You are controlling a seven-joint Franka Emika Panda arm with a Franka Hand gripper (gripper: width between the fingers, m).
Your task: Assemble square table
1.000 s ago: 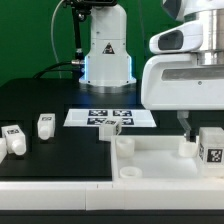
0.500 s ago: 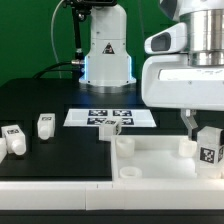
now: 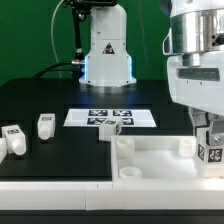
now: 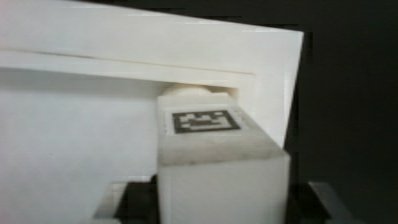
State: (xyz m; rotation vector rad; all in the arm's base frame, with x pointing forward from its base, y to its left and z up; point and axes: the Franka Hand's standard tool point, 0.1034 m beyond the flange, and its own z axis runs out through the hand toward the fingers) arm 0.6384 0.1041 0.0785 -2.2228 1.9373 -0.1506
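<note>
Leg in hand at the top, being screwed in.
Near, exterior view's right: square tabletop (image 3: pixel 150 160) on the desk (image 3: pixel 60 165), three corner holes look empty. Gripper (image 3: pixel 207 133) clenched on held leg (image 3: pixel 212 151) over its right side. Left, farther: leftmost leg (image 3: pixel 12 141), second leg (image 3: pixel 45 125); third leg (image 3: pixel 115 128) beside the marker board (image 3: pixel 95 117). Judging by that, three remain after this one.

We find a white tagged block leg (image 4: pixel 210 150) filling the claw's (image 3: pixel 210 138) gap, white plastic rimmed tray top (image 3: pixel 150 147) just beneath, open black table (image 3: pixel 40 100) well aside
</note>
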